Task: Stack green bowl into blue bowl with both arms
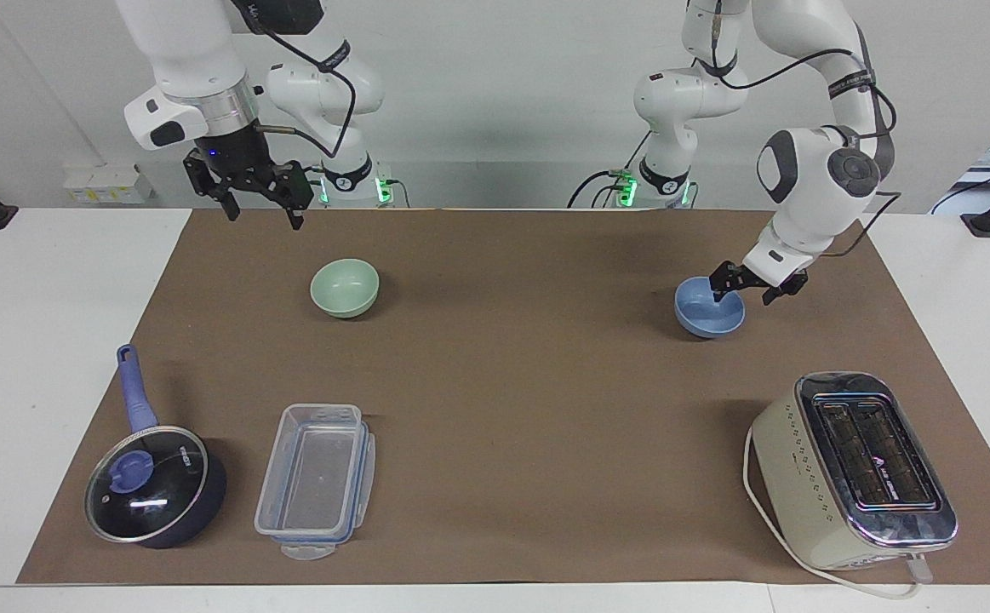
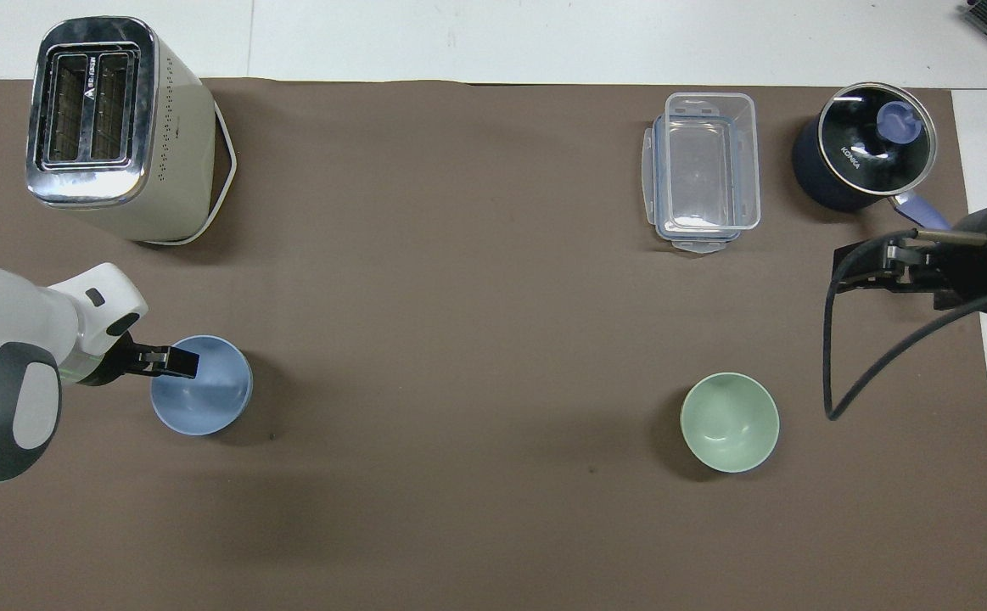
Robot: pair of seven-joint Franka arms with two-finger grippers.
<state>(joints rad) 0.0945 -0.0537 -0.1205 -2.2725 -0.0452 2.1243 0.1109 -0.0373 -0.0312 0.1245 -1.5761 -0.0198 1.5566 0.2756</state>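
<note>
1. The glass lid of the dark blue saucepan (image 2: 865, 146) carries white brand lettering that reads "KONKA", printed near the lid's rim beside the knob. The pan sits well away from both sets of jaws, on the right arm's end of the table.
2. The toaster (image 2: 111, 119) has a small triangular logo with a short line of lettering on its chrome top, between the two slots. The letters are too small to read.
3. No other readable text, numbers or signs appear.
</note>
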